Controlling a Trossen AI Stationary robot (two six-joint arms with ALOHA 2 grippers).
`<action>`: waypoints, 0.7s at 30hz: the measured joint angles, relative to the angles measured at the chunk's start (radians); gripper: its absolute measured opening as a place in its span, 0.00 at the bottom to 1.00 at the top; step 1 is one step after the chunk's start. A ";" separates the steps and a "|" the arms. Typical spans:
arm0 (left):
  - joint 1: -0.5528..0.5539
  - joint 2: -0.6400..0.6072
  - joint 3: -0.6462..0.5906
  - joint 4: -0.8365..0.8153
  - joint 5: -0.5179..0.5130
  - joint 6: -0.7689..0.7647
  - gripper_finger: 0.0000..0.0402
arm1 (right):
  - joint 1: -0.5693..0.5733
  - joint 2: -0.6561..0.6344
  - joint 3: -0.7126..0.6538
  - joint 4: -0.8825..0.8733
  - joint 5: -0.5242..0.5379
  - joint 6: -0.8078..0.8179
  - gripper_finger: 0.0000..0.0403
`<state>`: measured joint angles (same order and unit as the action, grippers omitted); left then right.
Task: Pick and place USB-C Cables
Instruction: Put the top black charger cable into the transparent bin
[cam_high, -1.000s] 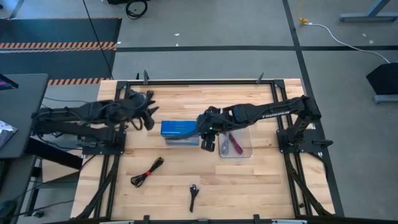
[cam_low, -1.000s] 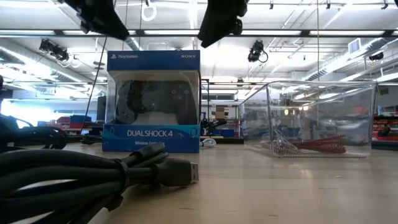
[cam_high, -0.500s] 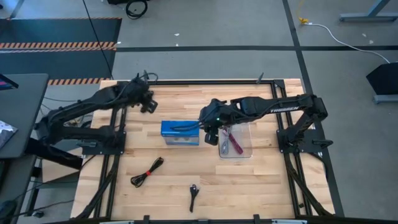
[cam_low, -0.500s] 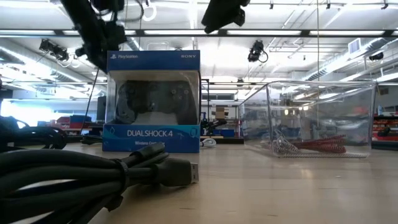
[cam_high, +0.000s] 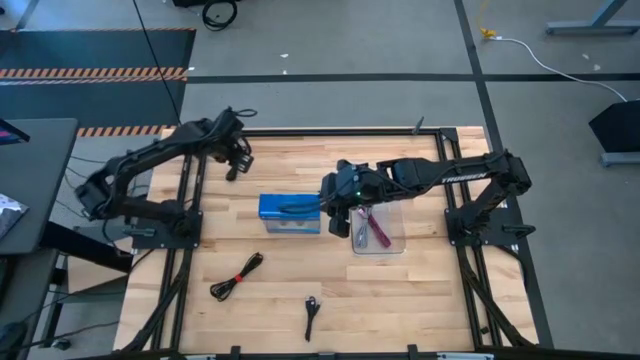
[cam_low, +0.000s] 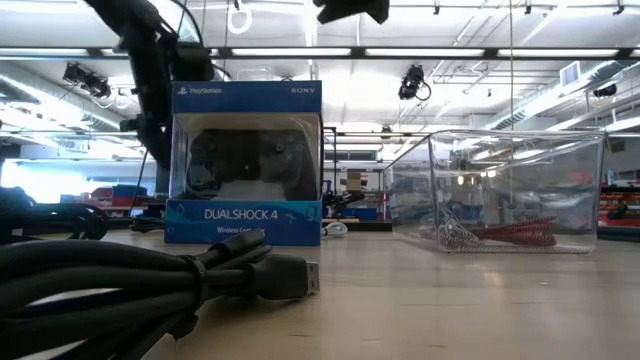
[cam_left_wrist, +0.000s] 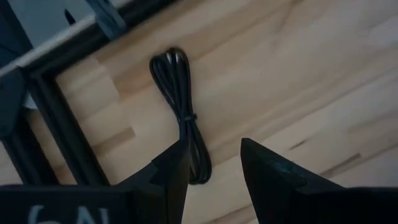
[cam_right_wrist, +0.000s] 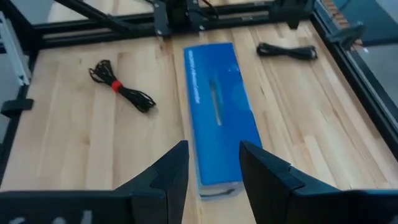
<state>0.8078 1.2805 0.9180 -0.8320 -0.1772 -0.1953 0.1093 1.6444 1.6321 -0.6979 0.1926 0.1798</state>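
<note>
USB-C Cables scattered over the wooden table (cam_high: 420, 275), seen from above: a black bundle with a red tie (cam_high: 236, 277) near the front left, a small black bundle (cam_high: 311, 316) at the front edge, and a magenta cable (cam_high: 379, 229) beside a grey one (cam_high: 360, 232) inside the clear tray (cam_high: 399, 247). Blue box (cam_high: 289, 213) lying at mid-table, just left of the tray. Left gripper (cam_high: 234, 163) raised over the far left corner; right gripper (cam_high: 339, 218) poised between box and tray.

From table height: a thick dark cable (cam_low: 150, 285) filling the near foreground, blurred. Blue box (cam_low: 246, 163) upright behind it, labelled DUALSHOCK 4, with the clear tray (cam_low: 515, 190) off to its side holding the magenta cable (cam_low: 520, 233) and grey cable (cam_low: 455, 236).

From the left wrist: left gripper (cam_left_wrist: 213, 165) spread apart, empty, above a black cable bundle (cam_left_wrist: 182, 115) lying on the wood close to the dark frame rail (cam_left_wrist: 59, 124).

From the right wrist: right gripper (cam_right_wrist: 213, 167) spread apart, empty, over the near end of the blue box (cam_right_wrist: 216, 109). Red-tied bundle (cam_right_wrist: 120, 92) on one side of the box, another black bundle (cam_right_wrist: 287, 51) on the other, both well apart from the fingers.
</note>
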 joint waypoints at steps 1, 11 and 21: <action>0.004 0.010 0.000 -0.001 0.008 0.005 0.37 | 0.002 0.000 0.000 0.010 0.002 -0.007 0.37; 0.054 0.056 0.000 -0.001 0.111 0.028 0.37 | 0.009 0.000 0.000 0.054 0.120 -0.133 0.37; 0.055 0.143 -0.004 -0.003 0.069 0.010 0.37 | -0.021 0.000 0.000 0.116 0.129 -0.219 0.37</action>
<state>0.8631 1.4233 0.9142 -0.8353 -0.1078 -0.1857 0.0887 1.6444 1.6321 -0.5821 0.3216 -0.0388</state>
